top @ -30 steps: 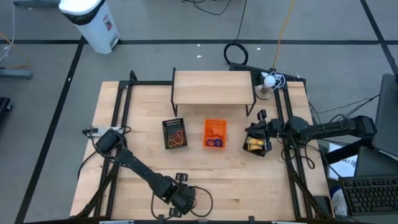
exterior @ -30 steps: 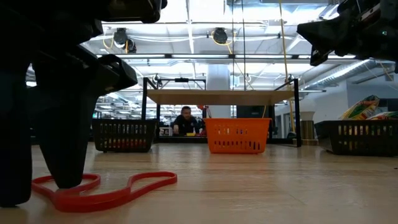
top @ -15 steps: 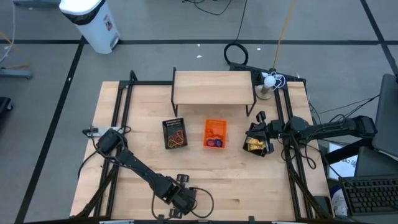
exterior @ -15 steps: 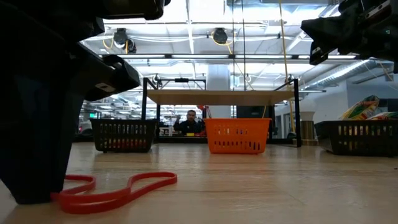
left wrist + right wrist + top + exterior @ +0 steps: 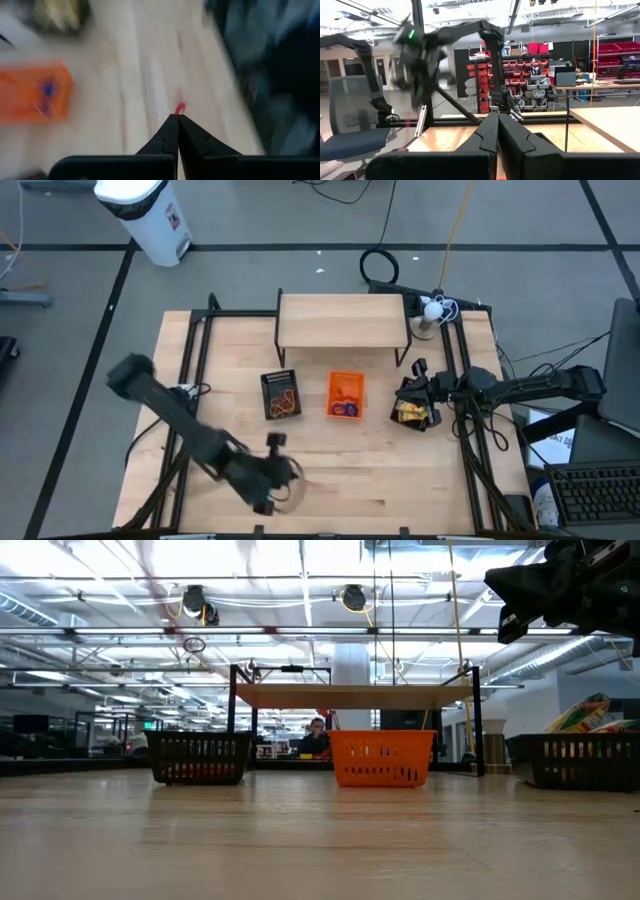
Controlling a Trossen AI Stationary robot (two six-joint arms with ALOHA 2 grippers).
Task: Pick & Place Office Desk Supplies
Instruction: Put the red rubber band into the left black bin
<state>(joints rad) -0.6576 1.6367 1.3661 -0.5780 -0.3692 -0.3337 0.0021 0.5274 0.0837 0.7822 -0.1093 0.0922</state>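
Observation:
My left gripper (image 5: pixel 178 116) is shut on a thin red rubber band (image 5: pixel 179 107), raised over the near part of the table (image 5: pixel 330 470); the arm (image 5: pixel 200 442) shows blurred. In the right wrist view the left arm (image 5: pixel 417 45) stands high, with a faint red streak of the band (image 5: pixel 410 120) below it. My right gripper (image 5: pixel 496 118) is shut and holds nothing. It hovers (image 5: pixel 560 585) above the right-hand black basket (image 5: pixel 412 412), which holds yellow packets. My left gripper pinches the red rubber band between its two fingertips; only a short red bit (image 5: pixel 179 106) shows past them. The band is lifted clear of the table. The rest of it is too blurred to tell how it hangs.
A black basket with rubber bands (image 5: pixel 281 394) and an orange basket with small rings (image 5: pixel 346 395) stand mid-table. A wooden shelf (image 5: pixel 343 320) stands behind them. Bare wood lies along the near edge (image 5: pixel 320 850). A person (image 5: pixel 318 738) sits far off in the room.
My left gripper has shut on the red rubber band that lay near the table's near edge, then gone up fast and toward the left. The band has left the tabletop with it; neither shows in the low view now. The right arm has kept still.

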